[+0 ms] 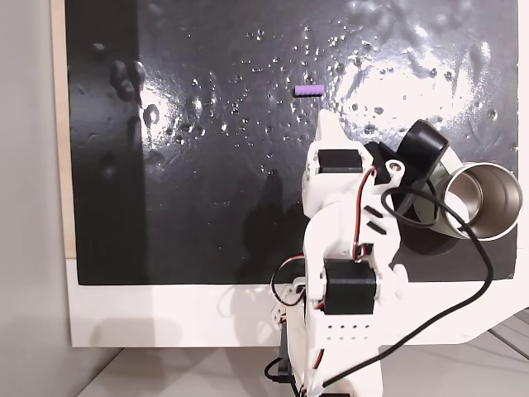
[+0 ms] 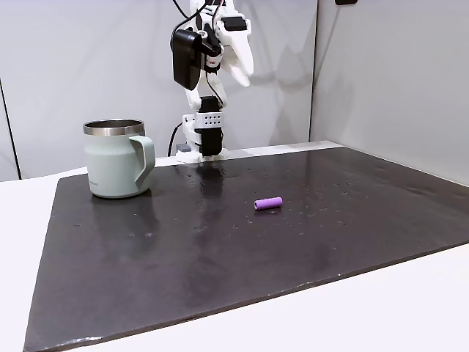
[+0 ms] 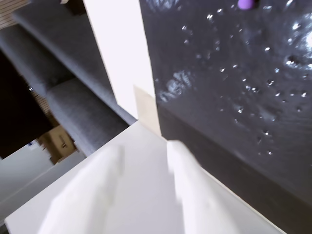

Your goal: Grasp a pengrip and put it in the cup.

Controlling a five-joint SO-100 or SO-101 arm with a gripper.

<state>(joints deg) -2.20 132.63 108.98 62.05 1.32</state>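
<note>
One mug (image 2: 117,160) stands near the left far corner of the black mat (image 2: 220,249) in a fixed view from the front: sage-green, upright, loop handle turned toward the mat's middle. Its mouth faces up, so a drop from above would go in. In a fixed view from above and behind the arm, the steel interior (image 1: 489,201) shows bare and shiny; nothing inside as far as can be seen.

Pengrip (image 2: 268,203), purple, ribbed, lies on its side out in the open middle of the mat, well apart from the mug, nearer the far edge than the near one. Free on all sides, so reachable from above. Wrist view catches it at the top edge (image 3: 245,4).

Gripper (image 2: 236,53) hangs high over the mat, well above both things, nothing between the fingers. Arm reads as parked or at the start of its reach. Jaws look nearly together in the wrist view (image 3: 168,146), but blur stops me telling for certain.
</note>
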